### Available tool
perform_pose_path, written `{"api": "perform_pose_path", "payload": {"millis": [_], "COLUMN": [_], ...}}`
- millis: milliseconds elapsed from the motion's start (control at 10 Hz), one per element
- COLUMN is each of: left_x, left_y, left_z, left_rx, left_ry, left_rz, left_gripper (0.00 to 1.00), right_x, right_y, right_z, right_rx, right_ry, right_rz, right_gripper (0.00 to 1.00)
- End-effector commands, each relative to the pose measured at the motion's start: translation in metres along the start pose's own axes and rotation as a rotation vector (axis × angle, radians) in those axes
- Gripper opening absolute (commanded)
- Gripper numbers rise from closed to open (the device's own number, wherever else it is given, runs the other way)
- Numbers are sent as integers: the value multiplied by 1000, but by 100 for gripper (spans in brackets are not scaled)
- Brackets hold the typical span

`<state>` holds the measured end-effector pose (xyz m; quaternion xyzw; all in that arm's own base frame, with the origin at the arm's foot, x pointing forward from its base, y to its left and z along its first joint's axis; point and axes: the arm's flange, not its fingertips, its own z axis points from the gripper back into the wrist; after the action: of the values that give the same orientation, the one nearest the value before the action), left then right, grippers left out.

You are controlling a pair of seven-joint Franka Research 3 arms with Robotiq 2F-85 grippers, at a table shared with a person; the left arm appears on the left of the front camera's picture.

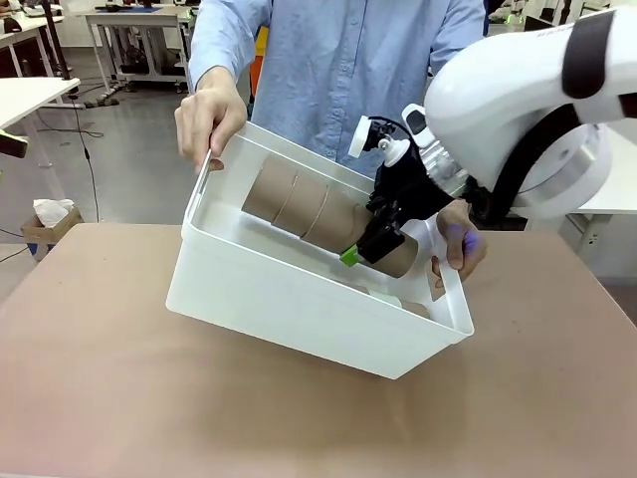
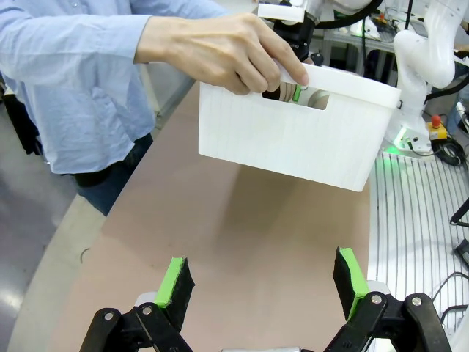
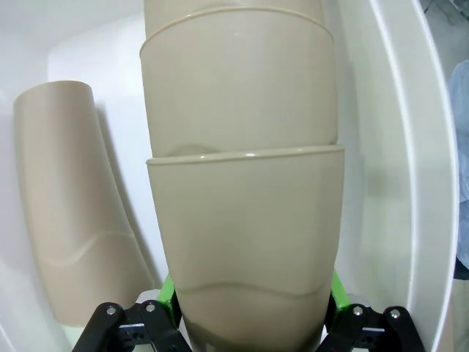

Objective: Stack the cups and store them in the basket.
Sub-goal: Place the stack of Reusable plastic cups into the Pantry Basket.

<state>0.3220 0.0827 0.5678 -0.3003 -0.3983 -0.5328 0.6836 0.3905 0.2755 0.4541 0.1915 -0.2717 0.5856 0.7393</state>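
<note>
Tan-brown stacked cups (image 1: pixel 318 211) are lying clamped in the right gripper (image 1: pixel 370 247) inside the tilted basket (image 1: pixel 299 299) that a person's hands (image 1: pixel 209 115) are holding; releasing now may be letting them slide; the left gripper (image 2: pixel 260 282) is hanging wide open.

A brown table (image 1: pixel 119 378) carries the scene. The tilted white basket (image 1: pixel 289 299) is held up above it.

The table (image 1: pixel 119 398) has a plain brown top. A person in a light blue shirt (image 1: pixel 338 60) stands at the far side of it. Down on the grey floor (image 1: pixel 129 159) at the left sits a small cardboard box (image 1: pixel 45 231) with crumpled white paper in it. More white tables (image 1: pixel 139 20) with thin metal legs stand farther back in the room. Black cables (image 1: pixel 85 129) lie on the floor.
</note>
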Motion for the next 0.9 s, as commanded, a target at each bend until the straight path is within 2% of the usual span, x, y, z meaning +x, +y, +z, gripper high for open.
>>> {"api": "perform_pose_path", "payload": {"millis": [0,500,600,800], "left_x": [2,2,2,2], "left_y": [-1,-1,-1,-1], "left_z": [0,0,0,0], "left_rx": [-3,-3,-3,-3], "left_ry": [-10,-10,-10,-10], "left_rz": [1,1,1,1], "left_gripper": [100,100,100,100], "right_x": [18,22,19,18], "right_y": [5,5,3,3], "right_z": [-8,-30,-27,-18], "right_rx": [-58,-42,-51,-46], "right_ry": [57,87,78,59], "right_rz": [-16,-14,-34,-34], "right_gripper": [87,87,100,100]}}
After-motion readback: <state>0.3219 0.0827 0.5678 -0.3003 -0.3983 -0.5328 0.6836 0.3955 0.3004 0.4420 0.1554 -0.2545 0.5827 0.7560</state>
